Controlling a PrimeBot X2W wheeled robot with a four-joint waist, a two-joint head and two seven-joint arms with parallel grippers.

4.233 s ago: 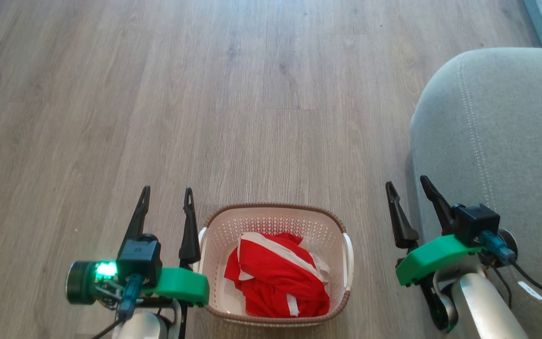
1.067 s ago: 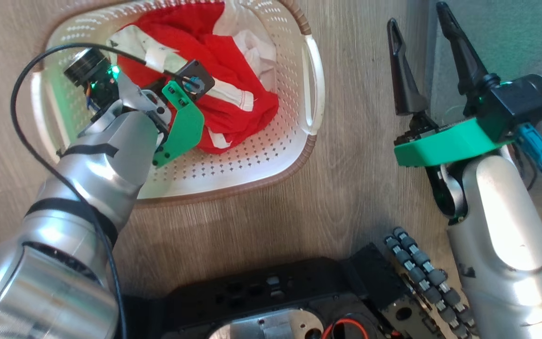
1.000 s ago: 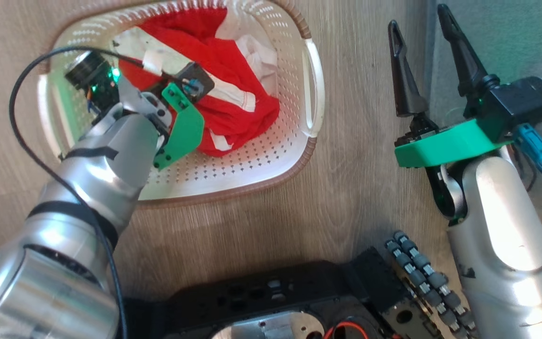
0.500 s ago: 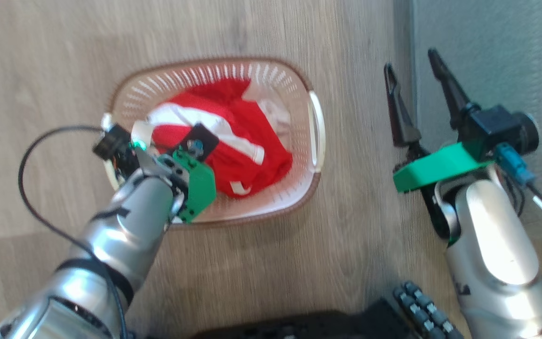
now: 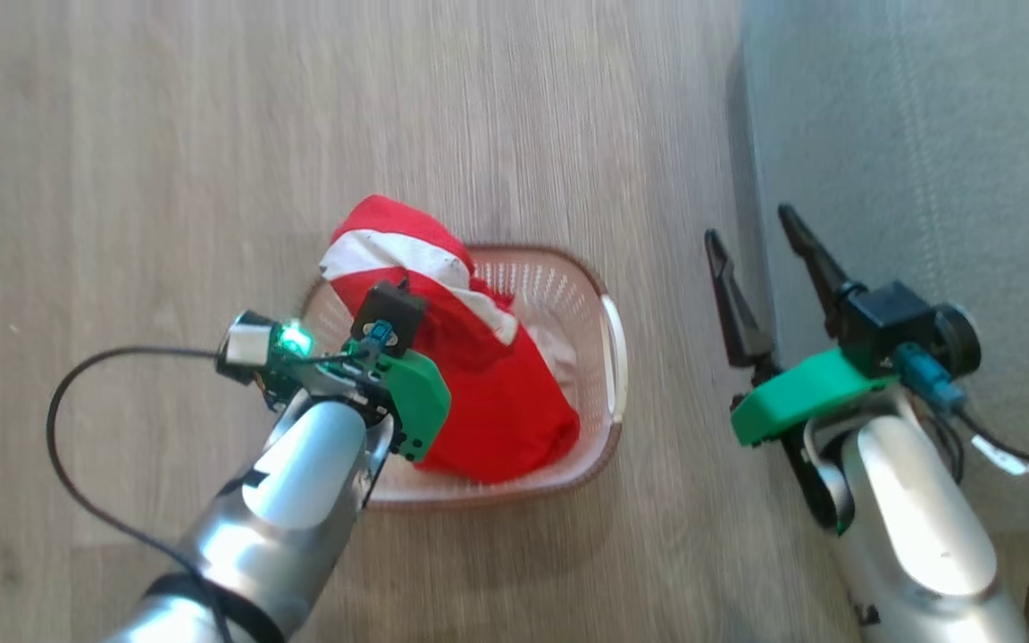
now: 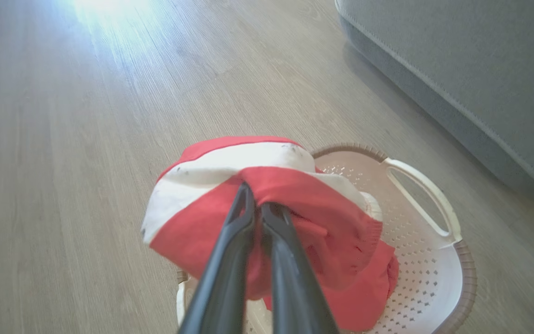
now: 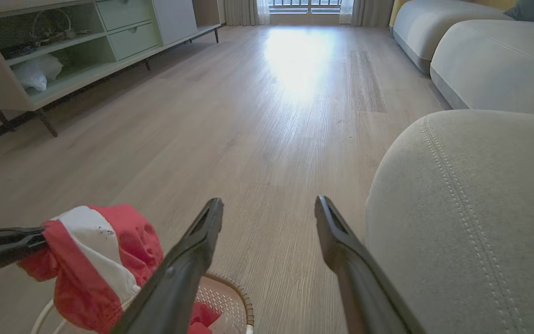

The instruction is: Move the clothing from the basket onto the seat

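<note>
My left gripper [image 6: 257, 206] is shut on a bunch of the red clothing [image 6: 202, 232] with white stripes. The fabric hangs from the fingers above the cream basket [image 6: 429, 278], and its lower end still reaches into the basket. In the head view the clothing [image 5: 479, 393] covers most of the basket [image 5: 614, 357]. My right gripper [image 5: 747, 225] stands open and empty to the right of the basket, beside the grey-green seat [image 5: 907, 134]. The right wrist view shows the right gripper [image 7: 268, 202] over the floor, the seat [image 7: 471, 208] at its right and the held clothing [image 7: 95, 260] at lower left.
Wooden floor [image 5: 211, 134] surrounds the basket. A low shelf unit [image 7: 63, 60] stands along the far left wall, and more sofa cushions [image 7: 480, 60] lie beyond the seat. A black cable [image 5: 77, 402] loops off my left wrist.
My left gripper has risen with the clothing, pulling it up out of the basket. The head camera has shifted, so the basket sits lower in view. The right gripper stays open.
</note>
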